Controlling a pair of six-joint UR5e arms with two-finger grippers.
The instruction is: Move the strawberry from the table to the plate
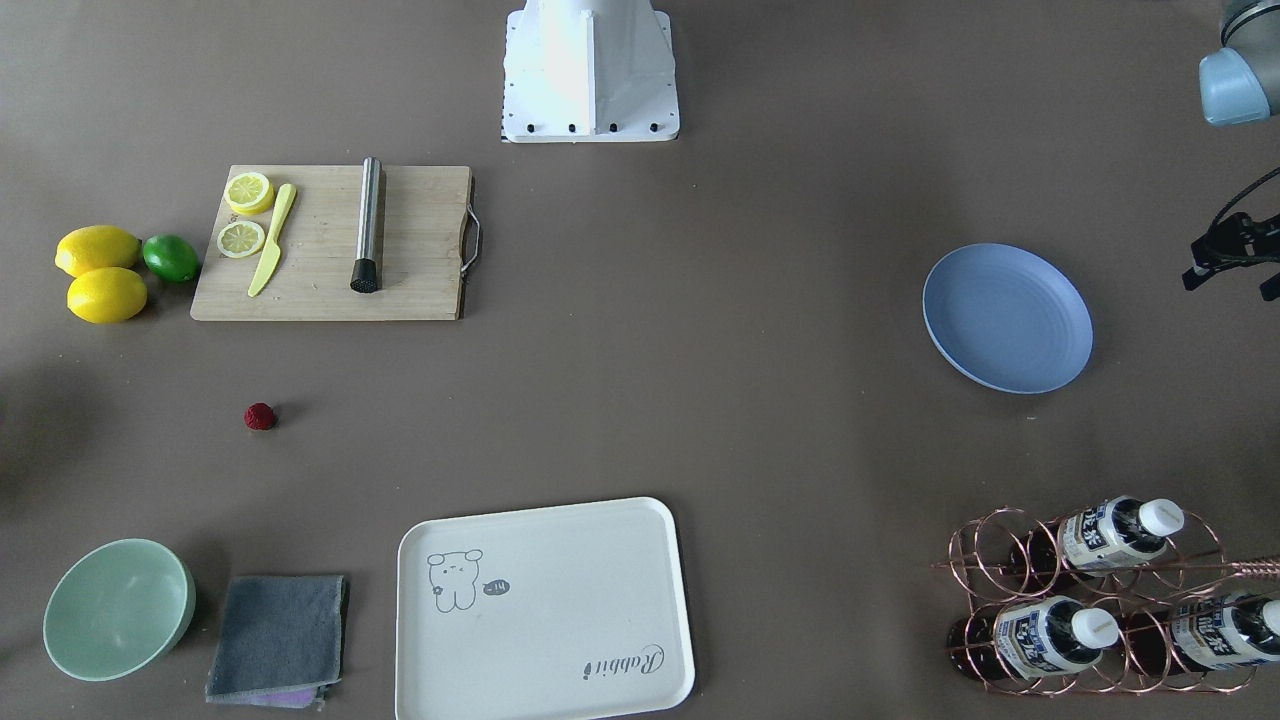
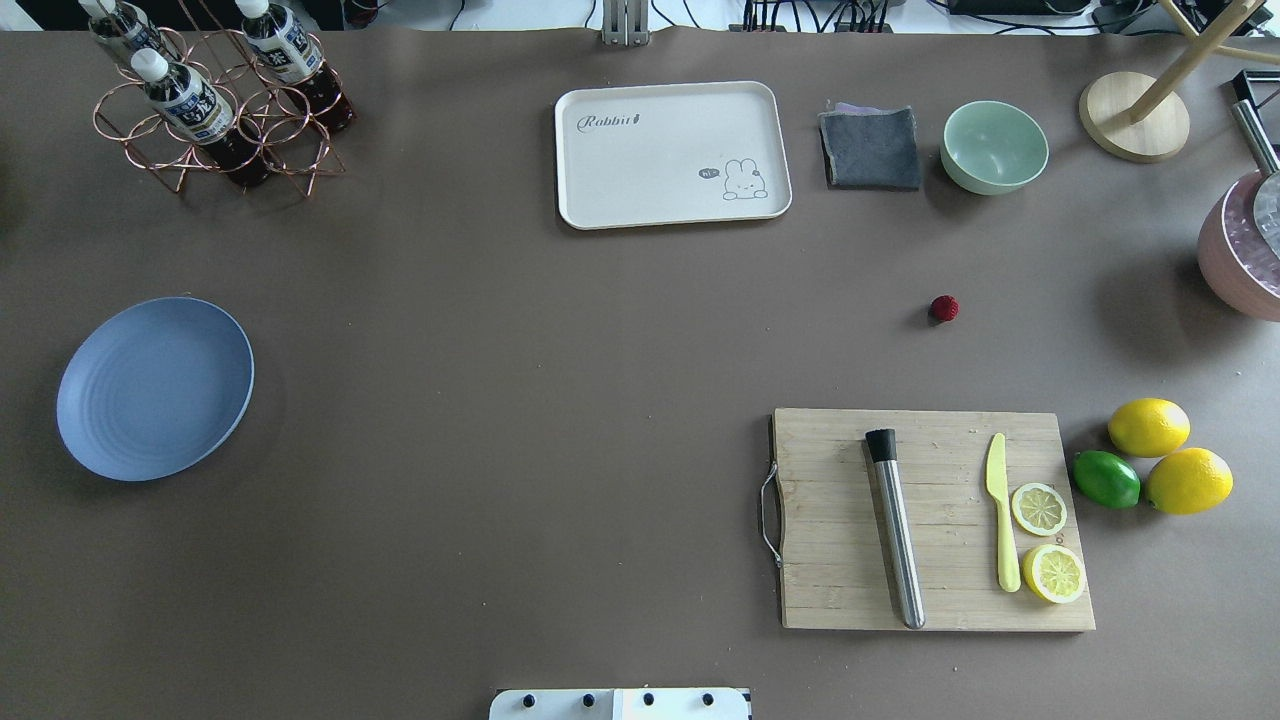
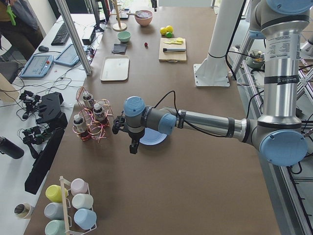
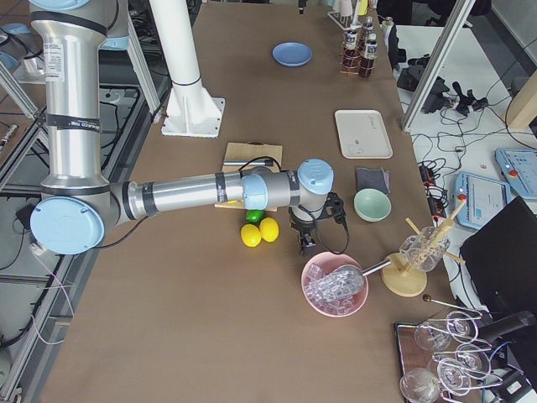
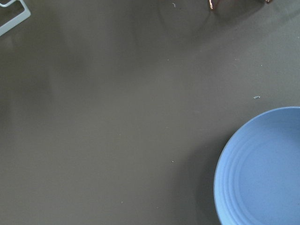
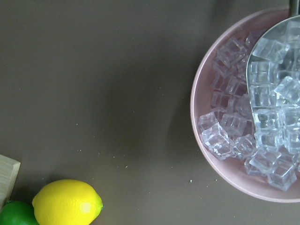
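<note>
Closest to you in the front-facing view sat a white tray with a rabbit drawing (image 1: 545, 610), flanked by a folded grey cloth (image 1: 278, 637) and a mint-green bowl (image 1: 118, 608) on one side and a copper wire rack of bottles (image 1: 1090, 600) on the other. You could find the strawberry (image 1: 260, 416) on the bare table (image 1: 700, 350), on the robot's right side, between the mint-green bowl and the wooden cutting board (image 1: 420, 250), touching neither. It lay well apart from the light blue plate (image 1: 1007, 318), which sat across the table on the robot's left side.

Two lemons (image 1: 97, 249) and a lime (image 1: 171, 257) were clustered just beside the board's outer end.

You saw the left gripper (image 3: 132, 146) pointing down above the table by the plate's edge, near the bottle rack. The right gripper (image 4: 304, 245) hung between the lemons and a pink bowl of ice cubes (image 4: 335, 285). For both, the jaws stood wide open.
</note>
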